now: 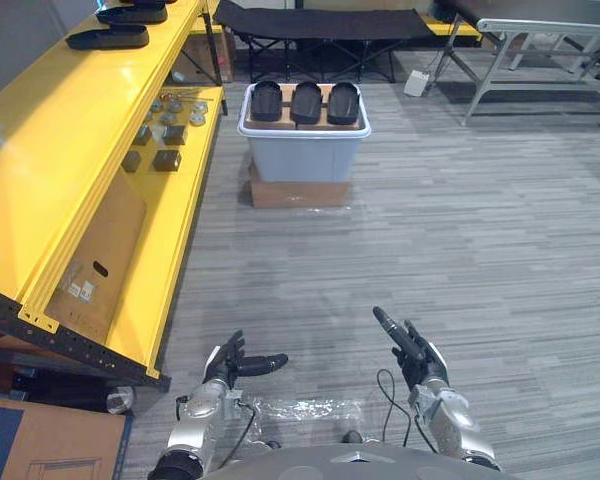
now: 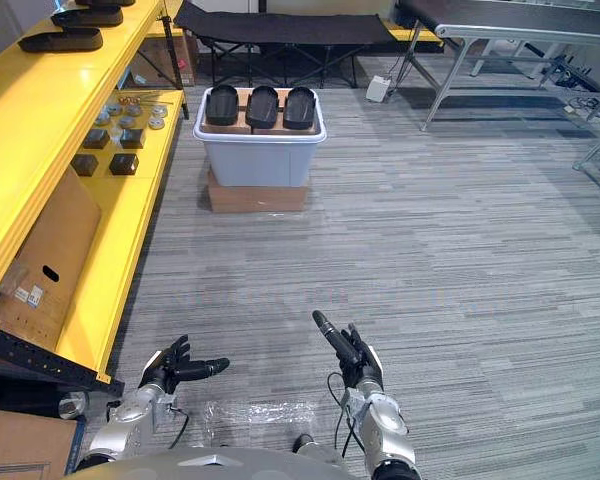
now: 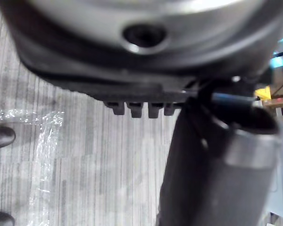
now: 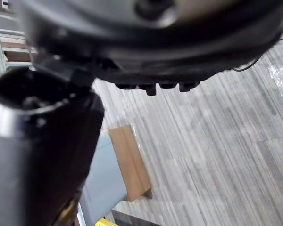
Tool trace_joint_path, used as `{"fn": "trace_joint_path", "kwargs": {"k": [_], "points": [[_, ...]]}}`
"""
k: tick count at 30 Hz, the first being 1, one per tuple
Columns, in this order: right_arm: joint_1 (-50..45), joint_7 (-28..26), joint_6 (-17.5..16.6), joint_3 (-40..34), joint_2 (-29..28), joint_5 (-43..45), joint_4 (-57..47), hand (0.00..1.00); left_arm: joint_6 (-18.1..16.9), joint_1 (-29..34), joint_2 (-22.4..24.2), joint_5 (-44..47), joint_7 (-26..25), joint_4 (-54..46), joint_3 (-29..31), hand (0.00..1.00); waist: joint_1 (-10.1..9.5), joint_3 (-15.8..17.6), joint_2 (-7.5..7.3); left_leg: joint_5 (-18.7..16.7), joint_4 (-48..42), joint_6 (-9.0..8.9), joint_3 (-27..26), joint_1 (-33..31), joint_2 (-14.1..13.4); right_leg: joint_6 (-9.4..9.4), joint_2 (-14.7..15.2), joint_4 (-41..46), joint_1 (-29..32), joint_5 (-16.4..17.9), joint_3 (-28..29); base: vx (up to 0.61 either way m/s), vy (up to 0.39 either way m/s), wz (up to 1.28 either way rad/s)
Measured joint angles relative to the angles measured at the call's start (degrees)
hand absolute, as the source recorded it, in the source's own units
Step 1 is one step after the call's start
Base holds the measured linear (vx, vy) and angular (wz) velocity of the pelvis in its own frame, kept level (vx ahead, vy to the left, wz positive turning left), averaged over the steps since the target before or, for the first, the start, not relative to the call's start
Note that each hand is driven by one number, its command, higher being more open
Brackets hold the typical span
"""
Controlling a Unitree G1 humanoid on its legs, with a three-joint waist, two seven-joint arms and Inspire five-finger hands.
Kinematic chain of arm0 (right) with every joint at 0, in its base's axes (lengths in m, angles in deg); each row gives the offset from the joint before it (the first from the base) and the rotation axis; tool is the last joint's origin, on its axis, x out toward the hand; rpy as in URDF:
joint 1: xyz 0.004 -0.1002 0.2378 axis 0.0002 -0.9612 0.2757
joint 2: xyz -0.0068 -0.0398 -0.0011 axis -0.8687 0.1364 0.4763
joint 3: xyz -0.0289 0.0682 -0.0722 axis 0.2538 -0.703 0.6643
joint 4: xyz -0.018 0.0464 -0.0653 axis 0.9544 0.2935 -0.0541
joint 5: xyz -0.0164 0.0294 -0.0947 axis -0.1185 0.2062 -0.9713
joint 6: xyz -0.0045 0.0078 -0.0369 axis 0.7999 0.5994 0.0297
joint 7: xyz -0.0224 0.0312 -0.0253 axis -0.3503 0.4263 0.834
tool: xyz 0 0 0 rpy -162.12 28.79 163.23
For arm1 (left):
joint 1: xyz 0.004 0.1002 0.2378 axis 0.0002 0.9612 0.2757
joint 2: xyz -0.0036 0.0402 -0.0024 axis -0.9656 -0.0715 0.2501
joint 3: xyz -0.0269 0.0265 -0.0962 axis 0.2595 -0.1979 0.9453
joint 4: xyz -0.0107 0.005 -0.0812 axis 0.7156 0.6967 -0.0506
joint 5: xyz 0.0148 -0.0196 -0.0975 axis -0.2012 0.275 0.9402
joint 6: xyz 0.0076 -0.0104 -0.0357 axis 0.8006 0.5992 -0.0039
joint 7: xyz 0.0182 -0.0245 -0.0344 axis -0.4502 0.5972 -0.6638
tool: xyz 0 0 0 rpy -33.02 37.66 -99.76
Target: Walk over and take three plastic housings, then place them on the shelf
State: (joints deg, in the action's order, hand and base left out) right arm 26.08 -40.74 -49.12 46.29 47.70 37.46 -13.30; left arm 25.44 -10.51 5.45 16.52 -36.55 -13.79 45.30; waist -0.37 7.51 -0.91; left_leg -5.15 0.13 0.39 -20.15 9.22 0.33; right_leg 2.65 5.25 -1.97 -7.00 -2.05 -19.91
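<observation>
1. Yellow shelf [image 1: 40, 150]: we see it along the left side, long tiers running away from us.
2. Three black housings [image 1: 108, 38]: they lie on the shelf's top tier at its far end, one behind the other.
3. Small metal parts [image 1: 175, 105] and dark blocks [image 1: 166, 159]: these sit in loose rows on the lower tier.
4. Cardboard sheet [image 1: 105, 250]: it leans tilted on the lower tier, nearer to us than the blocks.
5. Cardboard box [image 1: 40, 440]: it stands on the floor at the shelf's near end.
6. Left hand [image 1: 227, 368]: well above the floor, fingers loosely spread and pointing forward, thumb stretched toward the right. We see nothing in it.
7. Plastic film [image 1: 305, 410]: a clear piece lying flat on the floor between the two hands.
8. Grey bin [image 1: 302, 155]: it stands on a brown cardboard base [image 1: 300, 193] ahead of us, just beside the shelf's lower tier.
9. Three plastic housings [image 1: 306, 102]: black, side by side in a row on brown cardboard at the bin's top, well apart from both hands.
10. Right hand [image 1: 420, 362]: well above the floor, fingers relaxed, thumb stretched forward and leftward. We see nothing in it.
11. Black folding cot [image 1: 320, 24]: against the far side, behind the bin.
12. White box [image 1: 416, 84]: on the floor, right of the cot.
13. Metal table [image 1: 550, 25]: at the far right.
</observation>
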Motion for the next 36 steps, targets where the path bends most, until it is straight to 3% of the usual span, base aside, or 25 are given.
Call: {"fn": "trace_joint_path", "kwargs": {"k": [5,11,13,16,18,22,24,26,27,29,31,33,34,35,36], "points": [[-0.2,-0.9,-0.9,0.6,0.3,-0.1,0.0,1.0,-0.5,0.4,0.4,0.2,-0.9,0.0,0.1,1.0,-0.46,0.6,0.11,-0.6,-0.6,0.43,-0.9,0.1,-0.2,-0.06,0.0,0.2,0.0,0.1,0.9,-0.07,0.013,-0.1],[-1.1,-2.3,0.4,1.5,0.3,1.9,0.1,1.0,-1.6,0.5,1.1,0.2,0.1,0.0,0.0,1.0,-0.73,0.8,-0.05,-1.7,-2.8,0.81,-0.9,0.3,-0.6,-0.19,0.3,3.0,0.3,1.5,1.1,-0.02,0.008,-0.02],[-1.3,-2.0,0.5,0.8,0.4,1.9,0.8,1.0,-1.6,0.4,1.1,0.2,0.9,0.0,-0.1,1.0,0.37,1.2,-0.48,-3.4,-4.8,1.97,0.2,0.3,-0.3,0.99,2.7,13.9,3.8,6.3,0.9,0.02,0.032,0.22],[-1.0,-1.4,0.6,0.3,1.0,2.2,1.7,1.0,-1.5,-0.4,0.4,0.2,1.5,-0.1,-0.5,1.0,0.76,3.4,-0.47,-5.4,-8.5,3.51,0.7,1.1,-0.8,1.98,6.6,34.4,12.2,6.6,2.3,-0.03,0.078,0.11],[-1.5,-1.3,0.9,0.4,0.9,2.4,3.3,1.0,-1.0,-0.4,-0.3,0.3,1.8,-0.1,-0.6,1.0,1.28,4.3,-0.95,-6.2,-9.4,4.08,1.2,2.1,-0.9,1.12,6.5,34.9,12.4,8.5,3.5,0.0,0.039,0.21],[-2.0,-1.2,0.9,0.5,0.9,2.2,3.5,1.0,-0.5,-0.4,-1.7,4.4,2.2,-0.3,-0.5,1.0,1.9,4.8,-1.13,-8.6,-12.3,3.13,2.5,1.1,-2.1,2.1,3.6,19.2,13.0,7.3,4.5,0.08,-0.024,0.15],[-2.1,-1.3,0.8,0.5,0.9,1.3,3.5,1.0,0.2,-0.1,-1.4,7.5,2.2,-0.5,-0.5,1.0,1.61,5.6,-0.63,-10.9,-15.3,2.0,2.5,1.0,-3.5,2.0,3.1,13.6,13.0,5.6,4.3,0.15,-0.099,0.03],[-3.0,-2.0,0.7,0.5,0.1,1.2,3.4,1.0,0.2,1.0,-1.0,10.0,2.2,-0.7,-0.2,1.0,0.72,5.5,-0.89,-14.4,-18.7,-0.42,2.4,1.4,-4.6,1.64,3.2,10.7,12.8,4.3,4.4,0.2,-0.171,-0.05],[-3.3,-2.5,0.7,0.6,-0.3,1.2,3.4,1.0,0.2,1.2,-0.7,11.5,2.2,-0.8,0.1,1.0,0.4,5.2,-1.03,-16.1,-20.1,-1.78,3.0,1.5,-5.6,0.64,3.0,11.2,12.6,0.6,4.2,0.28,-0.26,0.08],[-3.4,-2.8,0.6,0.5,-0.4,1.3,2.9,1.0,0.1,1.2,0.2,13.0,2.2,-1.2,0.2,1.0,0.43,4.5,-0.14,-17.5,-19.5,-3.29,4.2,1.8,-7.8,-1.57,1.1,12.4,12.9,-1.4,3.3,0.35,-0.289,0.2],[-3.9,-2.5,0.5,0.4,-0.4,1.3,1.1,1.0,-0.2,2.6,2.1,17.9,1.9,-2.1,1.3,1.0,0.09,2.9,2.17,-15.8,-17.4,-6.81,4.4,4.4,-11.0,-3.56,-2.2,13.4,12.1,1.5,1.4,0.4,-0.206,0.12],[-3.3,-2.4,0.1,0.3,-0.6,1.3,0.1,1.0,-1.2,3.1,4.5,21.6,1.8,-2.2,3.5,1.0,-0.79,2.9,1.72,-12.4,-31.5,-6.48,7.6,-1.1,-13.7,-4.5,-3.3,13.6,10.0,3.3,1.2,0.47,-0.245,-0.01],[-3.7,-2.3,-0.2,0.3,-0.5,1.3,-1.5,1.0,-1.3,3.3,6.0,23.3,1.6,-2.2,4.3,1.0,-1.07,3.0,1.93,-7.0,-44.1,-5.54,9.7,-6.5,-16.0,-5.97,-4.2,12.4,7.1,4.1,1.0,0.41,-0.247,0.1],[-3.9,-2.3,-0.2,0.5,-0.5,1.3,-2.3,1.0,-1.4,3.5,6.6,23.5,1.5,-2.2,4.6,1.0,-1.05,3.0,2.21,-4.1,-50.3,-5.02,10.4,-9.5,-17.6,-6.37,-4.9,11.6,5.3,4.7,0.8,0.5,-0.249,0.16],[-3.7,-2.2,-0.3,0.6,-0.5,1.3,-2.7,1.0,-1.4,3.9,6.8,24.6,1.5,-2.2,4.6,1.0,-1.15,3.0,2.47,-4.5,-57.8,-5.24,11.0,-13.5,-19.4,-7.3,-5.8,10.2,2.2,5.3,0.4,0.43,-0.161,0.03]]}}
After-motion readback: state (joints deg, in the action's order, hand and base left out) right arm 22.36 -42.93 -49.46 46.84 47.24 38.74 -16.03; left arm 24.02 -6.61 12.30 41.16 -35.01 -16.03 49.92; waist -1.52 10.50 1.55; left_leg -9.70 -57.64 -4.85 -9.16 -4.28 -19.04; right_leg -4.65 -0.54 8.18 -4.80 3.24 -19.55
